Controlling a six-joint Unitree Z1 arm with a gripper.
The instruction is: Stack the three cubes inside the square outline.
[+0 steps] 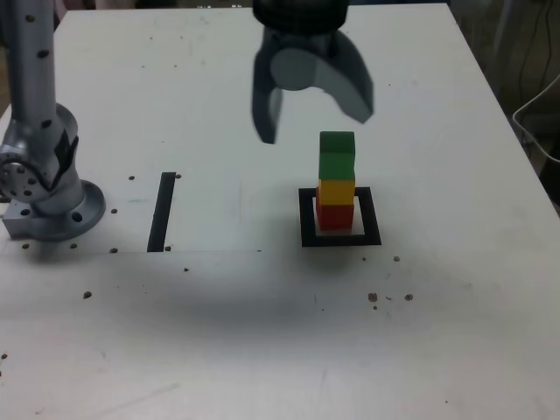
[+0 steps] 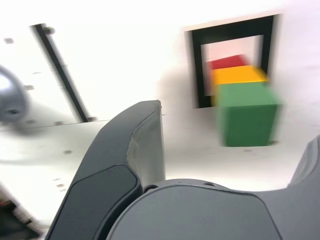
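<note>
Stack: I saw the three cubes standing as one column right of centre in the exterior view, the red cube (image 1: 334, 215) at the bottom, the yellow cube (image 1: 336, 191) on it, and the green cube (image 1: 337, 155) on top.
Alignment: the green cube sat a touch askew on the yellow one (its upper edge leaned slightly toward the exterior view's right).
Square outline: the square outline (image 1: 306, 219) lay flat on the table (image 1: 262, 332), and the red cube rested on its white centre, inside the black frame.
Gripper: my gripper (image 1: 315, 118) hung in the upper middle of the exterior view, above and behind the stack, clear of the green cube.
Claw: its two dark fingers were spread wide with nothing between them.
Wrist view: blurred, but I could make out the green cube (image 2: 247, 117), yellow cube (image 2: 237, 75) and red cube (image 2: 227, 62) lined up within the square outline (image 2: 197, 70), with one finger (image 2: 130, 165) large in the foreground.
Black strip: a straight black strip (image 1: 162, 212) lay left of centre in the exterior view, well apart from the stack.
Arm base: the grey arm base (image 1: 44, 188) stood at the left edge of the exterior view.
</note>
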